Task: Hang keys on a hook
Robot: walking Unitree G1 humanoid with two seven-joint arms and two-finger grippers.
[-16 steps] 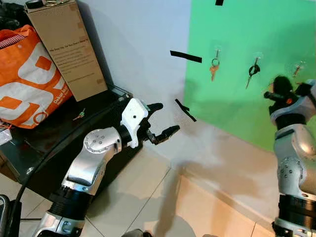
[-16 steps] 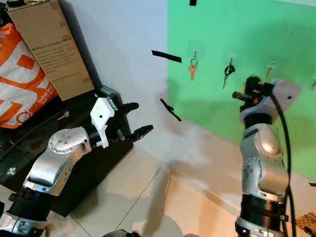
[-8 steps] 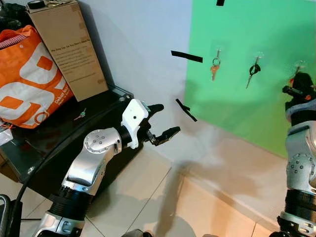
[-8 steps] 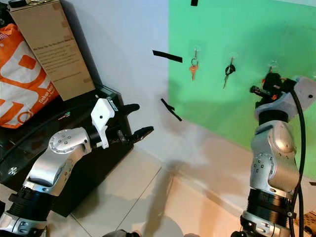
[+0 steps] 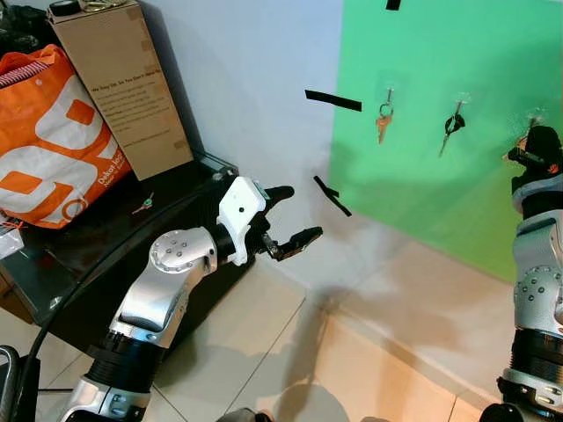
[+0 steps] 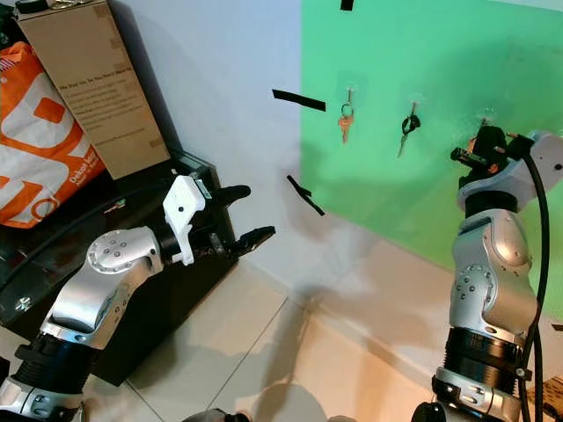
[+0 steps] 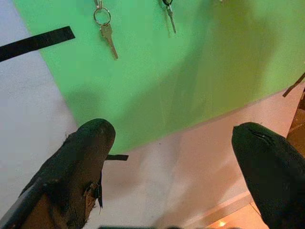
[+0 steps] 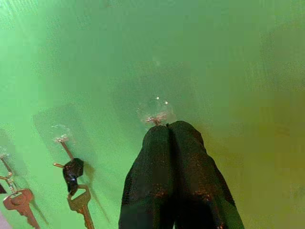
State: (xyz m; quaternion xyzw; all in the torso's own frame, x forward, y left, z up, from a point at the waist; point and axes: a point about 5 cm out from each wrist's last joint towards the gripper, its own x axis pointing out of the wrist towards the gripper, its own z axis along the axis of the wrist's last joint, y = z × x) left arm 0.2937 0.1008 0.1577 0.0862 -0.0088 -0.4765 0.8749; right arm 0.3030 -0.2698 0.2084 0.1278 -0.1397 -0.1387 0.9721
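A green board (image 5: 457, 79) on the wall carries clear hooks. A copper key (image 5: 381, 121) hangs on the first hook and a black-headed key (image 5: 450, 126) on the second. My right gripper (image 5: 513, 156) is raised to the third hook (image 5: 531, 118), shut, with its tips (image 8: 167, 129) right under that hook. A small reddish metal bit (image 8: 155, 119) shows at the tips; whether the fingers hold it I cannot tell. My left gripper (image 5: 296, 214) hangs open in front of the white wall, empty, well to the left of the board.
A black low table (image 5: 97, 237) at the left holds an orange bag (image 5: 48, 149), a cardboard box (image 5: 119, 79) and a small key-like item (image 5: 142, 206). Black tape strips (image 5: 332, 99) are stuck on the wall. Tiled floor (image 5: 290, 352) lies below.
My right gripper has moved right and up from mid-board to the third hook. The left arm has stayed in place.
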